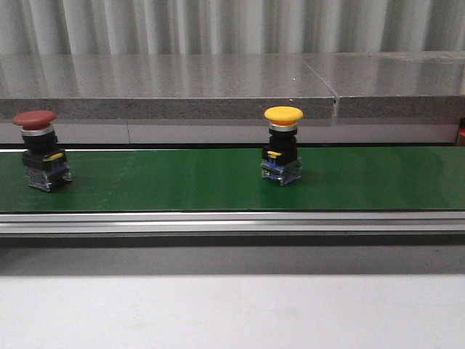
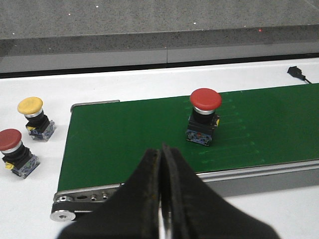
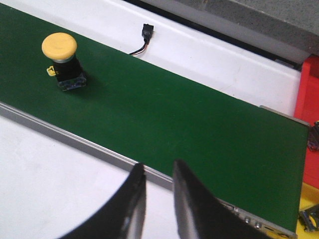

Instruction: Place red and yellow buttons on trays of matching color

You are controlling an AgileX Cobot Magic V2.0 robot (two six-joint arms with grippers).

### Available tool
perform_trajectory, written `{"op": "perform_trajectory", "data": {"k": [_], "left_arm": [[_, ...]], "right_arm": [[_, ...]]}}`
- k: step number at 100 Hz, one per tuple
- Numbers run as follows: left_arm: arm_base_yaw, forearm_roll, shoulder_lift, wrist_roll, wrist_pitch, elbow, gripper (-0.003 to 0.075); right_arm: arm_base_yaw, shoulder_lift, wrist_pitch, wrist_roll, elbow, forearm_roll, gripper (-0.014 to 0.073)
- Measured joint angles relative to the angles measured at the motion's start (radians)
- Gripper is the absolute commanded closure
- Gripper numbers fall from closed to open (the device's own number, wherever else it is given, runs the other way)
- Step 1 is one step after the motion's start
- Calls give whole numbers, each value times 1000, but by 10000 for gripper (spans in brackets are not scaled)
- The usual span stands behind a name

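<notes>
On the green belt [image 1: 182, 182] a red button [image 1: 40, 145] stands upright at the far left and a yellow button [image 1: 282, 142] right of the middle. Neither gripper shows in the front view. In the left wrist view my left gripper [image 2: 161, 149] is shut and empty, hovering over the belt's near edge, short of the red button [image 2: 204, 114]. My right gripper [image 3: 158, 169] is open with a narrow gap and nothing in it, above the belt's near rail, well away from the yellow button [image 3: 62, 59]. A red tray [image 3: 308, 94] and a yellow tray [image 3: 310, 199] show only as edges past the belt's right end.
Off the belt's left end, a second yellow button [image 2: 34, 115] and a second red button [image 2: 15, 152] stand on the white table. A black cable plug [image 3: 146, 33] lies behind the belt. A grey ledge [image 1: 218, 87] runs along the back.
</notes>
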Motion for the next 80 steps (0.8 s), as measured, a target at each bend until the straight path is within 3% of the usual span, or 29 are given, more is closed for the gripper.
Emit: {"op": "perform_trajectory", "data": {"k": [8,15,80], "left_arm": [[0,0,0,0,0,0,740],[0,0,0,0,0,0,740],[0,0,0,0,0,0,740]], "right_arm": [[0,68,8,0,-39,15,69],[0,128,30,0,-79,23,28],[135,654,274,0,-422,74,31]]}}
